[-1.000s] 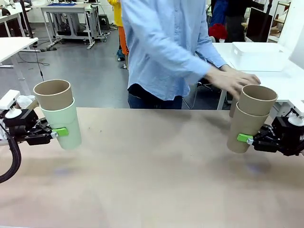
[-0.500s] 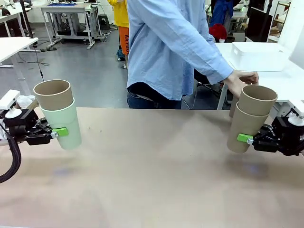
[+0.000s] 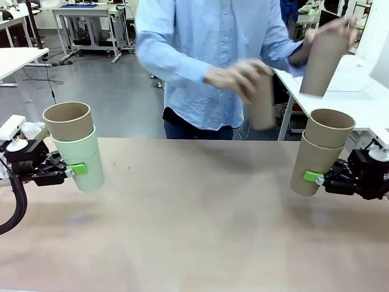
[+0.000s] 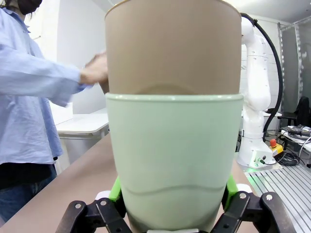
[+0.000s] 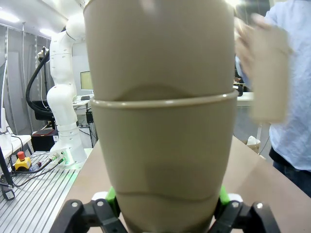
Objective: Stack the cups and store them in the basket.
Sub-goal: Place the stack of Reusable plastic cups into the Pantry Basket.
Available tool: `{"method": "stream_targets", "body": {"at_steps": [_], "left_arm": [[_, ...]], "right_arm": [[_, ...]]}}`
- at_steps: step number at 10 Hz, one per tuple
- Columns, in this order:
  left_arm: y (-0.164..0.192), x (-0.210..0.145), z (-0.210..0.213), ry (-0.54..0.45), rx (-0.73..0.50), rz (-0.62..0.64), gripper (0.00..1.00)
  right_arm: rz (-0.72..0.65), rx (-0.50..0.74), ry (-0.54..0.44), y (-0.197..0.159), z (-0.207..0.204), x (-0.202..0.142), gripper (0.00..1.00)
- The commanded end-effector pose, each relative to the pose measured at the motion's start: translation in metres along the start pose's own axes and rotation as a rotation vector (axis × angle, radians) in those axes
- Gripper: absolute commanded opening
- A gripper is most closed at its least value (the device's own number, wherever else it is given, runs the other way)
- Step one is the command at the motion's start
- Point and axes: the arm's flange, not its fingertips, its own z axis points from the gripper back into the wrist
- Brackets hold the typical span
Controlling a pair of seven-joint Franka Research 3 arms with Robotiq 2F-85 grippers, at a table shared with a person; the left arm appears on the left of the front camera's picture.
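Left fingers (image 3: 77,168) clamp the mint cup (image 3: 82,159) with a tan cup (image 3: 68,121) nested inside, right fingers (image 3: 313,177) clamp a nested tan pair (image 3: 315,158), above the worktop (image 3: 194,231); person (image 3: 206,61) holds two more tan cups (image 3: 322,61).

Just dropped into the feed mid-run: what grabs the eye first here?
Each arm holds a two-cup stack by its lower cup: the left gripper grips a mint green cup with a tan cup nested in it at the left edge, and the right gripper grips a tan pair at the right. Across the table, a person holds up two more tan cups, one mid-frame and one at upper right, both motion-blurred.
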Motion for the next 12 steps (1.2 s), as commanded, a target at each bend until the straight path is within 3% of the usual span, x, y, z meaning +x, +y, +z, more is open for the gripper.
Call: {"method": "stream_targets", "body": {"at_steps": [1,12], "left_arm": [[0.0002,0.0020,-0.0009,-0.010,0.008,-0.006,0.87],[0.0002,0.0020,-0.0009,-0.010,0.008,-0.006,0.87]], "right_arm": [[0.012,0.000,0.001,-0.0005,-0.0004,0.0036,0.84],[0.012,0.000,0.001,-0.0005,-0.0004,0.0036,0.84]]}}
